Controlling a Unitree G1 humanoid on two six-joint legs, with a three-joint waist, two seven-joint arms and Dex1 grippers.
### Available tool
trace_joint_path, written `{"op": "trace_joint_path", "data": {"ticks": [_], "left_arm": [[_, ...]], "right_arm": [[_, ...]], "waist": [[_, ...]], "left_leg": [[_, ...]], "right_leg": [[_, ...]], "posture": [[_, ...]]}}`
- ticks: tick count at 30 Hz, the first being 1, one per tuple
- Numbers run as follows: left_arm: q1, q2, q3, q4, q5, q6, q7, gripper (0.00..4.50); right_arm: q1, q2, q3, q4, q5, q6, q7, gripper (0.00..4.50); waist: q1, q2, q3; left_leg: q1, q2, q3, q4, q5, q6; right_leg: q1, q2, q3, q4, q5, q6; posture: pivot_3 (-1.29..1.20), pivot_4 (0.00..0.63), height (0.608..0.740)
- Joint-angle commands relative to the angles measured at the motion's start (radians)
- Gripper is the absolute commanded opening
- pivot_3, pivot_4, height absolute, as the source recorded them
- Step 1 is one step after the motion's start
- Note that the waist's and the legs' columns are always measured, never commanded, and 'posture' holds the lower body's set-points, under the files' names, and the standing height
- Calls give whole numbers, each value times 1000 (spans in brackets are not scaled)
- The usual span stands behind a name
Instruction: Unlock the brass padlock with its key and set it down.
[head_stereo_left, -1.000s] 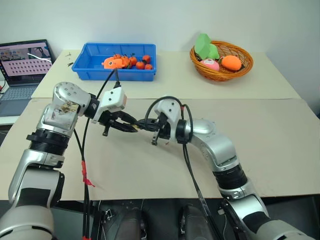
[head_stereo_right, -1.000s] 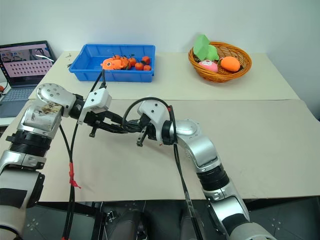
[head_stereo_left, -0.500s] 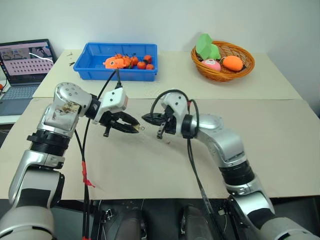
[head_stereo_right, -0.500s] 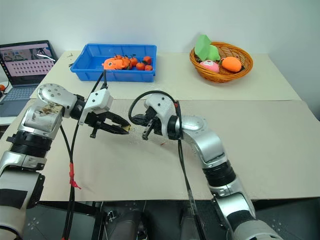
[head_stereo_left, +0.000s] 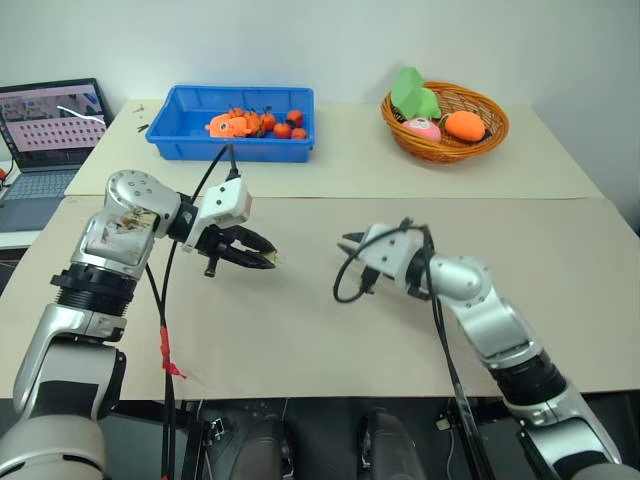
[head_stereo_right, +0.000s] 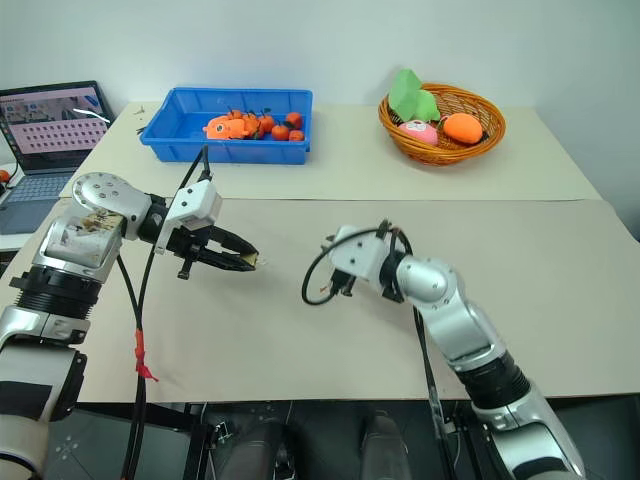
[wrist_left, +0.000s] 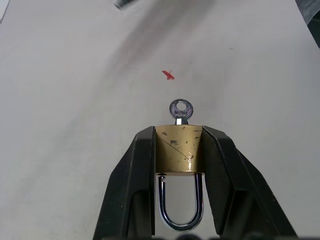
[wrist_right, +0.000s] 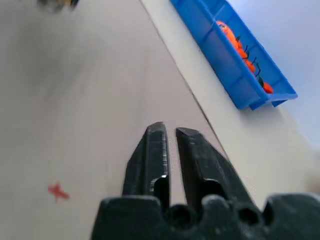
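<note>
- So: blue bin (head_stereo_left: 232, 133) at the table's (head_stereo_left: 330, 320) far left holds an orange toy and a cluster of small orange-red round fruits, all bunched toward its right half.
- Wicker basket (head_stereo_left: 445, 143) at far right holds a green piece standing at its left, a pink-and-white item in front, and an orange round one on the right.
- Laptop (head_stereo_left: 48, 140) open on a separate surface off the table's left edge, screen lit.
- Left gripper (wrist_left: 178, 150) clamped on the brass padlock (wrist_left: 178, 156), one finger on each side face of the body. It is held above the table, left of centre.
- Left wrist view gives detail the head views lack: silvery shackle (wrist_left: 180, 207) points back toward the wrist and looks seated in the body on the right leg only, the left leg's tip popped out; key (wrist_left: 180, 110) sits in the end facing away, only its round bow sticking out.
- Same view shows a tiny red speck (wrist_left: 168, 75) on the table beyond the key. Head views show the padlock merely as a yellow glint at the fingertips.
- Right gripper (wrist_right: 170, 132) holds nothing; fingers stand a narrow slit apart. It sits well right of the left gripper, clear of the padlock.
- Right wrist view shows the blue bin from its end.
</note>
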Motion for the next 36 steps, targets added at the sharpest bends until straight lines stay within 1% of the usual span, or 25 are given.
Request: {"op": "trace_joint_path", "data": {"ticks": [1,3,7,14,21,28,36], "left_arm": [[-30,-2,23,-10,-13,5,9,832],[-39,-10,24,-4,-18,12,11,832],[-46,-23,19,-3,-18,17,12,832],[-59,-55,14,12,-12,12,19,832],[-72,-76,14,26,-9,4,23,832],[-61,-76,17,11,-11,9,27,832],[-61,-80,15,-1,-17,18,28,832]], "right_arm": [[-3,-41,69,13,-225,-258,-132,2101],[-5,-49,91,31,-319,-344,-202,2101],[-30,-24,97,61,-395,-432,-261,2101],[-100,6,122,101,-493,-549,-276,2101],[-158,45,140,152,-508,-626,-255,2101],[-195,78,130,202,-509,-649,-250,2101],[-206,101,128,245,-511,-671,-250,2101]], "waist": [[-2,0,0],[-1,0,0],[-1,0,0],[0,0,0],[-1,0,0],[-1,0,0],[-1,0,0]], "left_leg": [[0,0,0,0,0,0],[0,0,0,0,0,0],[0,1,0,0,0,0],[0,1,0,1,0,0],[0,0,0,1,0,0],[0,0,0,1,0,0],[0,0,0,1,0,0]], "right_leg": [[-1,0,1,0,0,0],[-1,0,1,1,0,0],[-1,0,1,0,0,0],[-1,0,0,1,0,0],[-1,1,0,1,0,0],[-1,1,0,1,0,0],[-1,1,0,1,0,0]], "posture": [[0,150,664],[0,150,664],[0,150,664],[0,150,664],[0,150,664],[0,150,664],[0,150,664]]}}
